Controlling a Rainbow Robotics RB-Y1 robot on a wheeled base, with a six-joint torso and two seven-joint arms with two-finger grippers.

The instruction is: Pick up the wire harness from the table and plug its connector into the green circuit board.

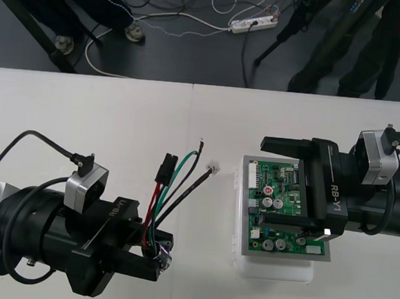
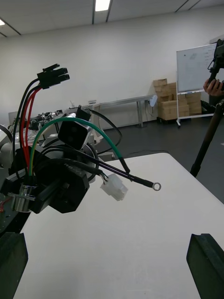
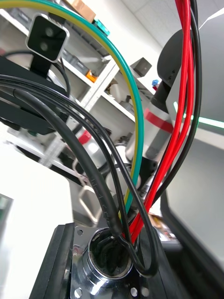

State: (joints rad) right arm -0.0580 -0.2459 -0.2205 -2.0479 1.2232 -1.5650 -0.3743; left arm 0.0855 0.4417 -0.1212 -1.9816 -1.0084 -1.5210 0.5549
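My left gripper [image 1: 158, 257] at the lower left is shut on the harness's round metal socket [image 3: 107, 264], held above the table. Its red, black and green wires [image 1: 164, 202] fan up and away, and the black plug [image 1: 164, 167] hangs free at their end; a small white connector [image 1: 214, 168] and a ring terminal [image 2: 157, 187] tip other wires. The green circuit board [image 1: 273, 190] sits on its white base [image 1: 273, 272] at the right. My right gripper [image 1: 280, 190] stands open over the board, its fingers well above it. In the right wrist view its fingers [image 2: 205, 259] are far apart, facing the left gripper [image 2: 28, 196] and the plug [image 2: 53, 74].
Bare table lies between the harness and the board. The far table edge runs along the top, with cables, a power strip [image 1: 253, 24] and tripod legs on the dark floor beyond.
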